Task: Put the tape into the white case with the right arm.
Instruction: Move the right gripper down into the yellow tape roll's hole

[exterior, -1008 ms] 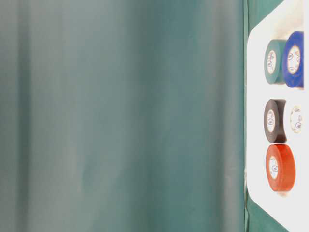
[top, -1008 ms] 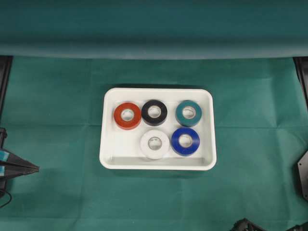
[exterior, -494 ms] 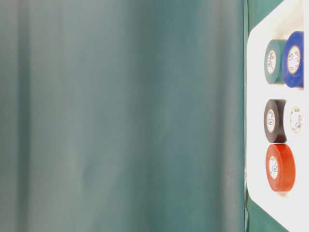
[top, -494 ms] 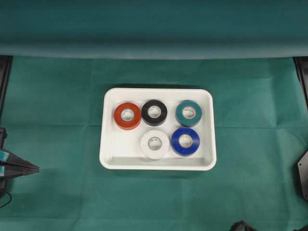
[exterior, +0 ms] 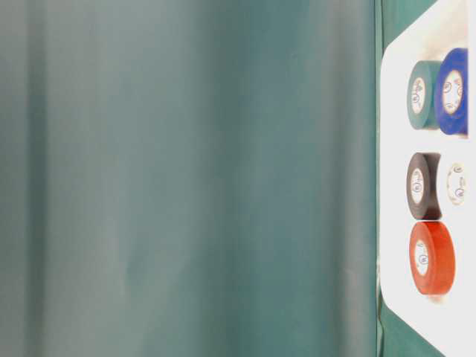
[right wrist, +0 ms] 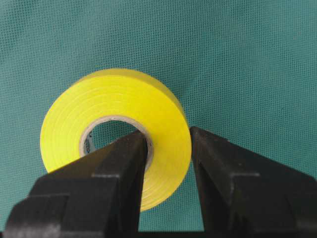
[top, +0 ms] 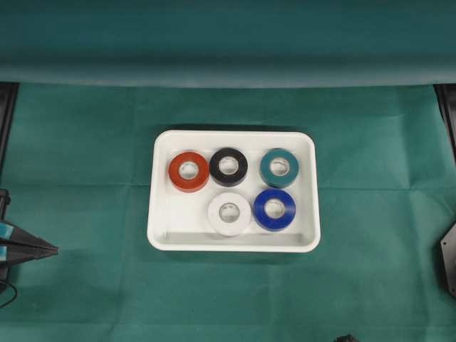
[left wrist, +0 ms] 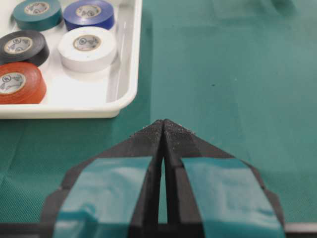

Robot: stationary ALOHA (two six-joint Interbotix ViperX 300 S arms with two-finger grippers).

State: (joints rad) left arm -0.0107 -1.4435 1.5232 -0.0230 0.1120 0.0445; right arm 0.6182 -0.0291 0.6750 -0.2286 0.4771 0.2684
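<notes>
A yellow tape [right wrist: 119, 99] fills the right wrist view, lifted over the green cloth. My right gripper [right wrist: 167, 136] is shut on it, with one plain black finger through the roll's hole and the other outside the rim. In the overhead view only a dark sliver of the right arm [top: 345, 338] shows at the bottom edge. The white case [top: 162, 214] lies mid-table and holds several rolls: red [top: 188, 171], black [top: 229, 166], teal [top: 278, 167], white [top: 229, 213] and blue [top: 274, 209]. My left gripper [left wrist: 163, 122] is shut and empty, resting near the case's corner [left wrist: 124, 101].
Green cloth covers the table and rises into a backdrop fold [top: 228, 71] behind the case. Black arm mounts stand at the far right edge [top: 449, 260] and in the upper left corner [top: 6, 114]. The left gripper's tip [top: 48, 249] lies at the left edge.
The dark parts of the right arm at the bottom edge of the overhead view have slid down almost out of frame. The case, its rolls and the left gripper are unmoved.
</notes>
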